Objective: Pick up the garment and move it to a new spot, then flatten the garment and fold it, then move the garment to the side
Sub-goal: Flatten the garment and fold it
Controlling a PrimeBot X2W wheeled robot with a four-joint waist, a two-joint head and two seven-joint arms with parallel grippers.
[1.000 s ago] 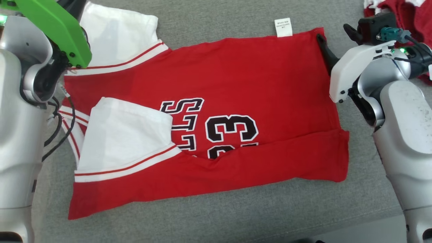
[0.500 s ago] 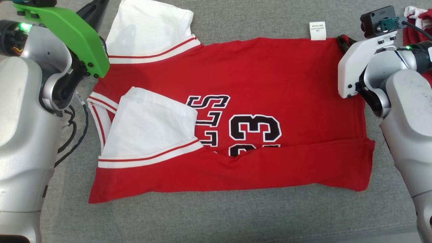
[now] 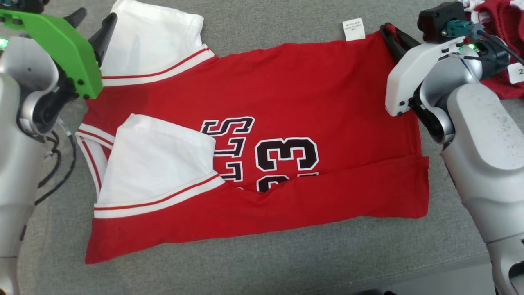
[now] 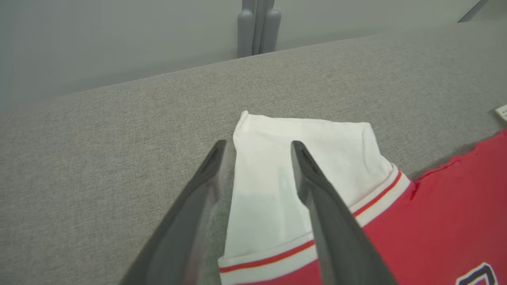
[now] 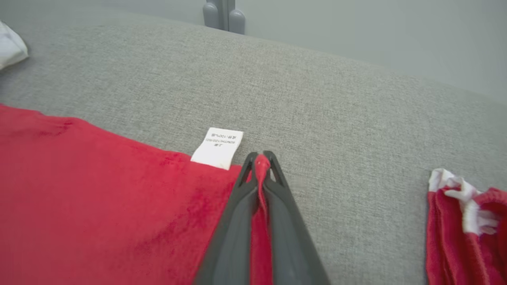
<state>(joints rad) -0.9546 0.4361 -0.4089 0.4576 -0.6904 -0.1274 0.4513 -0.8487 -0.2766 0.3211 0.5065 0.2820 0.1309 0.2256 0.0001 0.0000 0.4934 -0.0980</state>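
Jaws of your right gripper [image 5: 259, 156] clamp the garment [image 3: 286, 90] corner by the tag [image 5: 218, 147], print unreadable. Left gripper [image 4: 257, 144] jaws released over white sleeve [image 4: 317, 158]. Readable: "23", partial "LLS".

This looks like a bare test room or lab, not a home: a wide desk [image 4: 99, 166] covered in plain grey woven cloth stands before a blank pale grey wall [image 4: 119, 35] with one grey upright fitting [image 4: 259, 27]. Laundry lies on the cloth: the garment [image 3: 327, 102] and a second red garment [image 5: 459, 233].
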